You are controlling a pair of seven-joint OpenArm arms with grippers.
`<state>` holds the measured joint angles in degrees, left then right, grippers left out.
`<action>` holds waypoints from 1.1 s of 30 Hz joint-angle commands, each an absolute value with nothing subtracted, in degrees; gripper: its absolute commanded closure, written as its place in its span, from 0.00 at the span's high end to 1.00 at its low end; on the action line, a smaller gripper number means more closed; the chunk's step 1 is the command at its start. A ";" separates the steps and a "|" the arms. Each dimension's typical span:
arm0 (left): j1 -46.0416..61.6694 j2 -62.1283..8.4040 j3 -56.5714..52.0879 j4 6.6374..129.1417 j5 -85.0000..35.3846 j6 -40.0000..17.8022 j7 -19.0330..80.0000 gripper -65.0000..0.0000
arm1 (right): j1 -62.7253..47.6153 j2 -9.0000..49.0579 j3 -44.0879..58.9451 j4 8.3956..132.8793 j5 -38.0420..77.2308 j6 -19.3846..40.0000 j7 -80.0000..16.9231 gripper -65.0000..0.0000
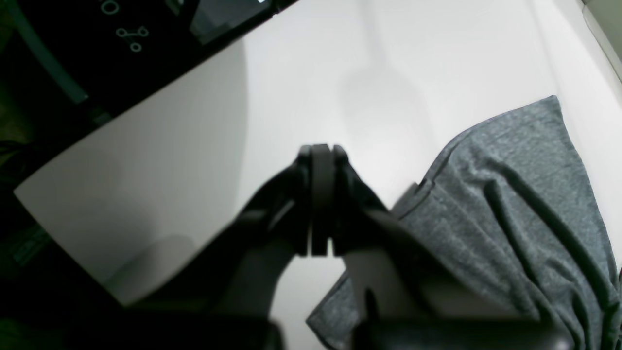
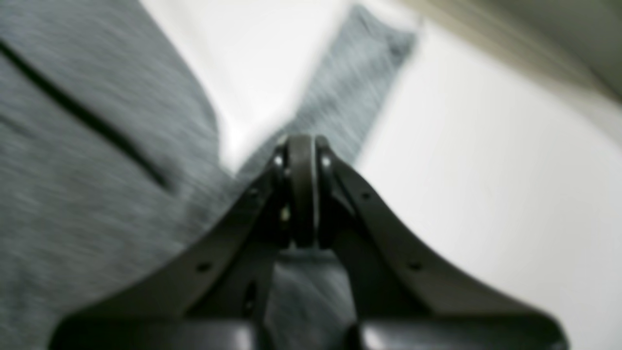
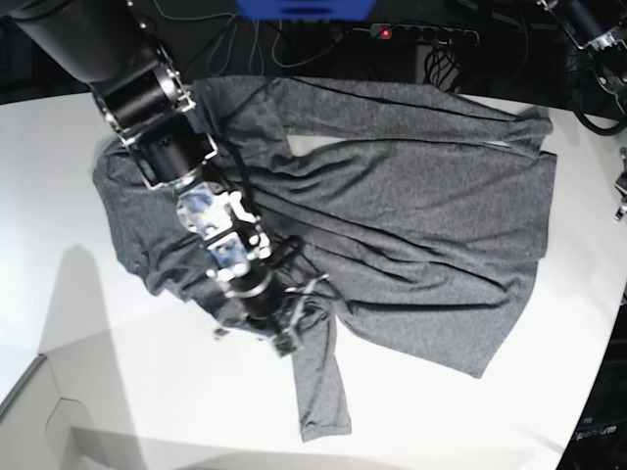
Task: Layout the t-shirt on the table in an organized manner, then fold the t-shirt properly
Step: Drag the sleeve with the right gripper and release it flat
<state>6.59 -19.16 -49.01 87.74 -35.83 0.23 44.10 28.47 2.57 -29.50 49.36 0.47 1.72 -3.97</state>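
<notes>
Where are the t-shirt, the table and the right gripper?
T-shirt point(image 3: 421, 196): base view, on its broad grey body.
Table point(image 1: 311, 73): left wrist view, on bare white top.
Right gripper point(image 2: 303, 146): right wrist view, between its fingertips.

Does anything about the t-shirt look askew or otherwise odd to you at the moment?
Yes: the t-shirt lies rumpled and skewed on the table. A narrow strip of it juts out past the rest, near the right pincer, and creases cross the cloth, so it looks neither laid flat nor folded.
</notes>
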 commanded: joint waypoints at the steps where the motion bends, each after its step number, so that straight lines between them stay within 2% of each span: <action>1: 4.79 -20.44 -49.19 88.75 -36.26 -0.04 43.12 0.01 | 30.02 2.51 -28.26 50.86 0.48 1.27 -3.82 0.00; 8: 2.15 -20.35 -46.11 88.66 -36.26 -0.04 42.68 0.01 | 18.77 7.25 -24.40 74.68 0.40 1.27 -15.78 0.00; 12: 1.63 -18.59 -44.44 88.66 -36.09 -0.04 42.59 0.01 | 14.99 8.40 -24.31 78.73 0.40 1.27 -22.90 0.00; 15: 1.19 -17.80 -44.35 88.66 -36.09 -0.04 42.59 0.01 | 14.73 8.40 -24.31 73.89 0.40 1.27 -22.20 0.00; 20: 1.10 -17.19 -44.53 88.66 -36.18 -0.04 42.95 0.01 | 20.62 8.40 -24.04 58.95 0.40 1.27 -18.07 0.00; 27: 2.77 -17.45 -44.79 89.27 -36.26 -0.04 42.86 0.01 | 29.93 9.63 -15.34 41.80 0.40 1.27 -12.26 0.00; 33: 2.86 -17.19 -44.79 89.36 -36.26 -0.04 43.03 0.01 | 36.79 10.86 -13.14 31.87 0.40 1.27 -5.93 0.00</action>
<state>3.57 -16.08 -44.51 88.18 -35.86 0.25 44.12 34.85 10.66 -13.28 31.18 0.47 1.67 -6.92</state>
